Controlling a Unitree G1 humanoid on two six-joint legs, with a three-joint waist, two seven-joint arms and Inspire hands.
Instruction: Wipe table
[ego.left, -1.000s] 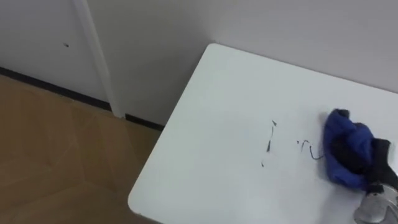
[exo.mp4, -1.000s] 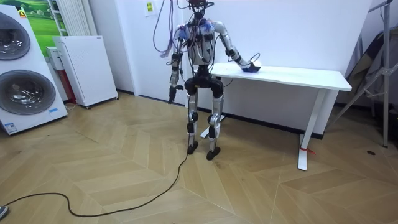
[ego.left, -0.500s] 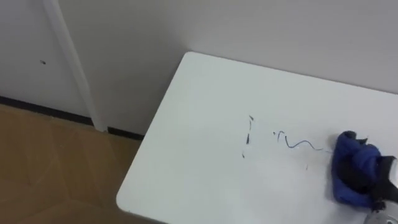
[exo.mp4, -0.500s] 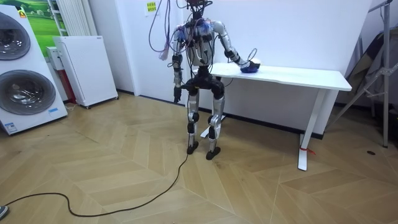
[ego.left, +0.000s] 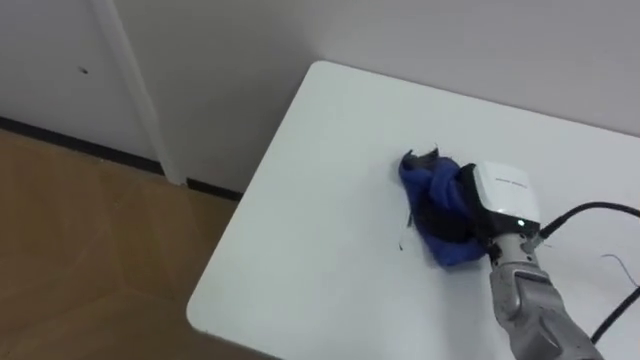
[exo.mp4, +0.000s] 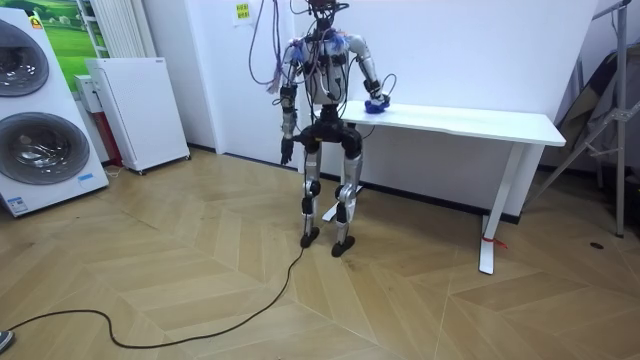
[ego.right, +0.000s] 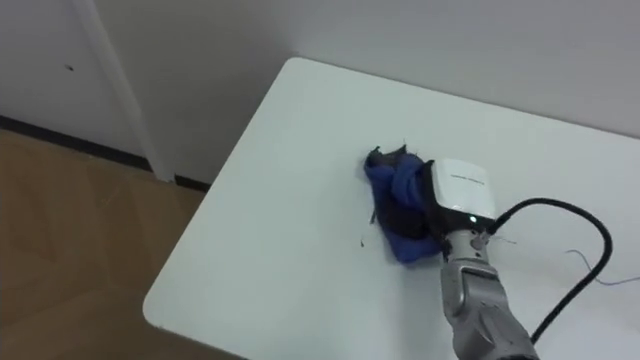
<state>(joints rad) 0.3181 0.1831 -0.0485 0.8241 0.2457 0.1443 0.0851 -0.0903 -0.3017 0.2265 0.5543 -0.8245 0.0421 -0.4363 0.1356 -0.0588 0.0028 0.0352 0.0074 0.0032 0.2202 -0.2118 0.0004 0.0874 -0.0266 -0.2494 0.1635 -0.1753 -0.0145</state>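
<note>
Leftward went the right hand (ego.left: 497, 198) with the blue cloth (ego.left: 428, 190), now over the pen marks (ego.left: 402, 244) on the white table (ego.left: 300, 220) by the wall (ego.left: 400, 30); its grip could not be told. Left hand (exo.mp4: 284, 153) hung beside.

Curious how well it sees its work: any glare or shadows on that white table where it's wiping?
Left eye view: the table is evenly lit, no glare; only a faint shadow hugs the blue cloth in the right hand. Right eye view: the same. Room view: bright, even light, wall dimmer beneath the table; left hand hangs low.
</note>
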